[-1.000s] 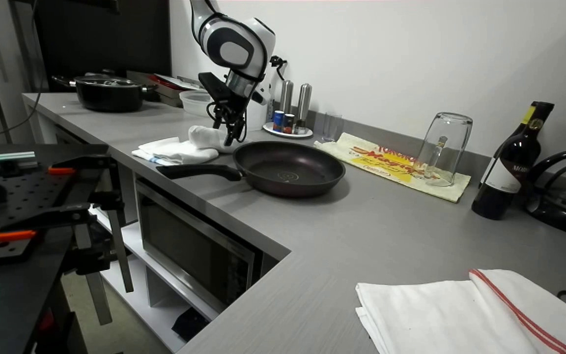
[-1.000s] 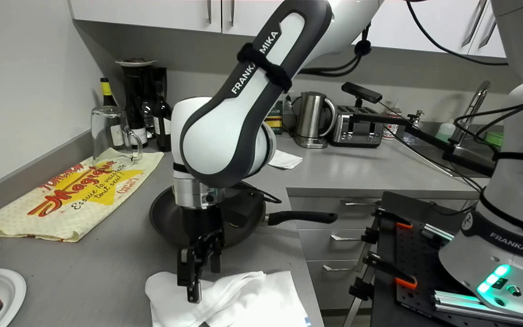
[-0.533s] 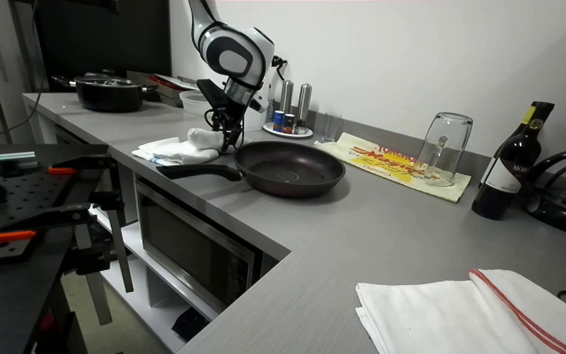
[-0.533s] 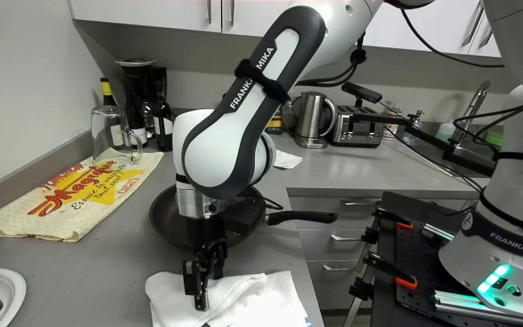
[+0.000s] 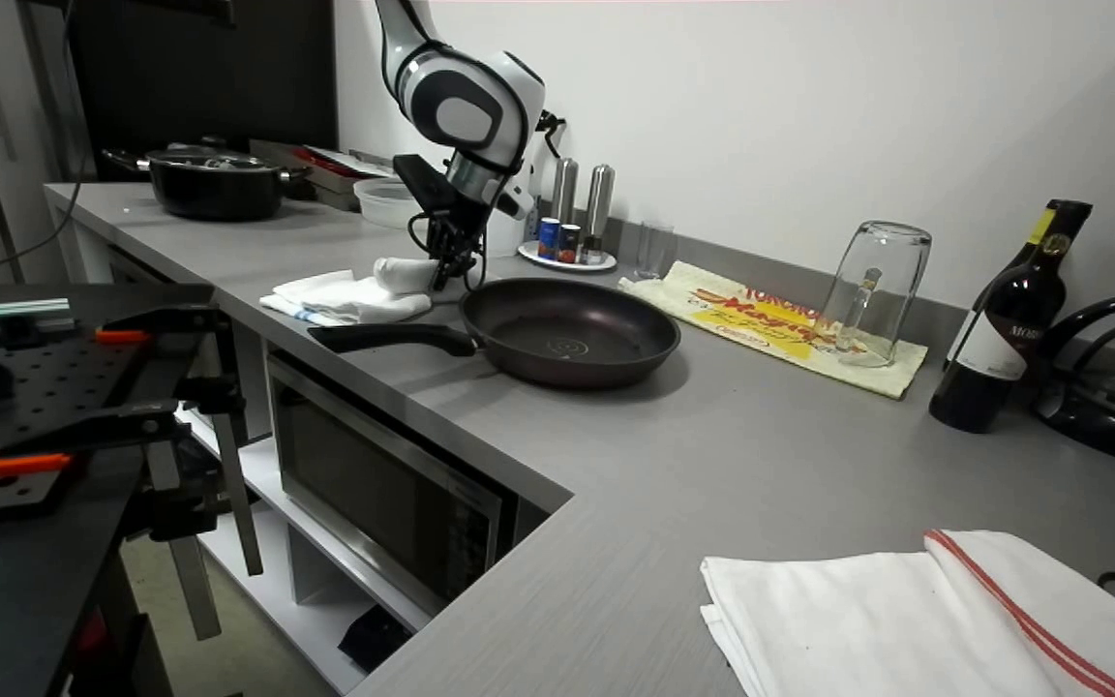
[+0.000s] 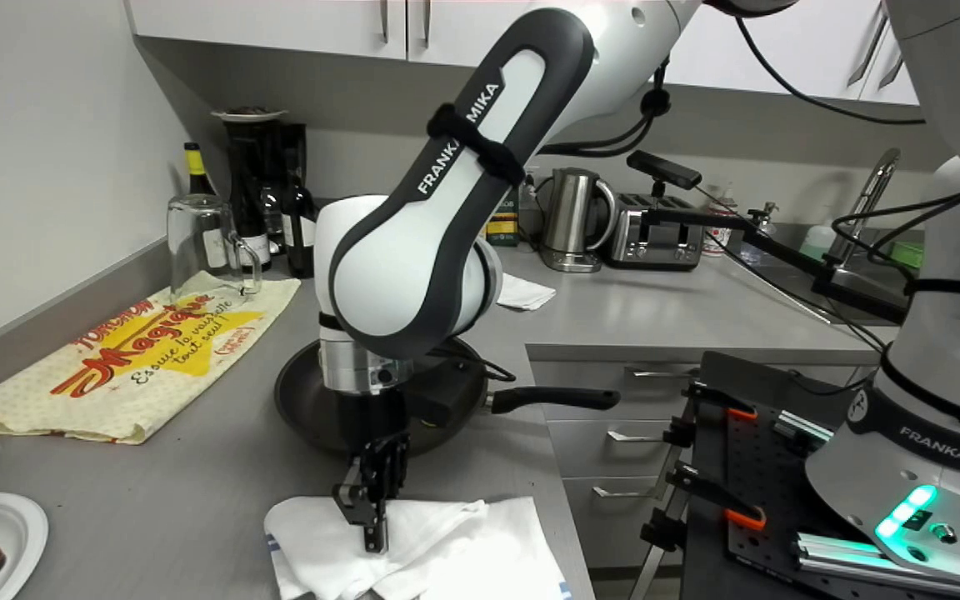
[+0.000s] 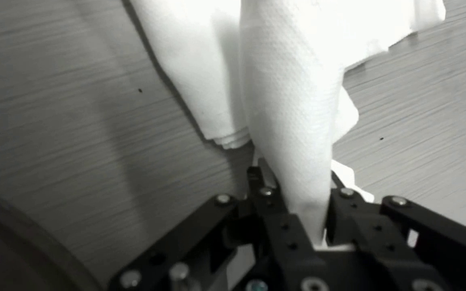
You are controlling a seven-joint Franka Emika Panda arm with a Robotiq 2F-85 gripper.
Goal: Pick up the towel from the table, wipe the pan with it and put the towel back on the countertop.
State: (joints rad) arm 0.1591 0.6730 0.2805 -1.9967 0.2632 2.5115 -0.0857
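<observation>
A white towel [image 5: 349, 298] with blue stripes lies bunched on the grey countertop [image 5: 732, 455], beside the dark frying pan [image 5: 567, 334]. In the wrist view a raised fold of the towel [image 7: 287, 89] runs up between the fingers, pinched from both sides by my gripper [image 7: 297, 178]. Seen in an exterior view, the gripper [image 6: 375, 529] points down into the towel [image 6: 463, 554], whose rest is spread on the counter. The pan [image 6: 301, 404] is partly covered by the arm there; its rim [image 7: 34, 242] shows at the wrist view's lower left. The inner faces of the fingertips are hidden by cloth.
The pan's handle [image 5: 393, 336] reaches over the counter's front edge. A yellow printed cloth [image 5: 761, 324] bears an upturned glass mug [image 5: 872, 290]. A white plate with shakers [image 5: 567, 257] stands by the wall. A folded red-striped cloth [image 5: 867, 620] lies at the front right.
My gripper has gone down onto the towel, and its jaws have closed on a fold. The cloth is drawn up between the fingers, and blue stripes now show at its left edge.
</observation>
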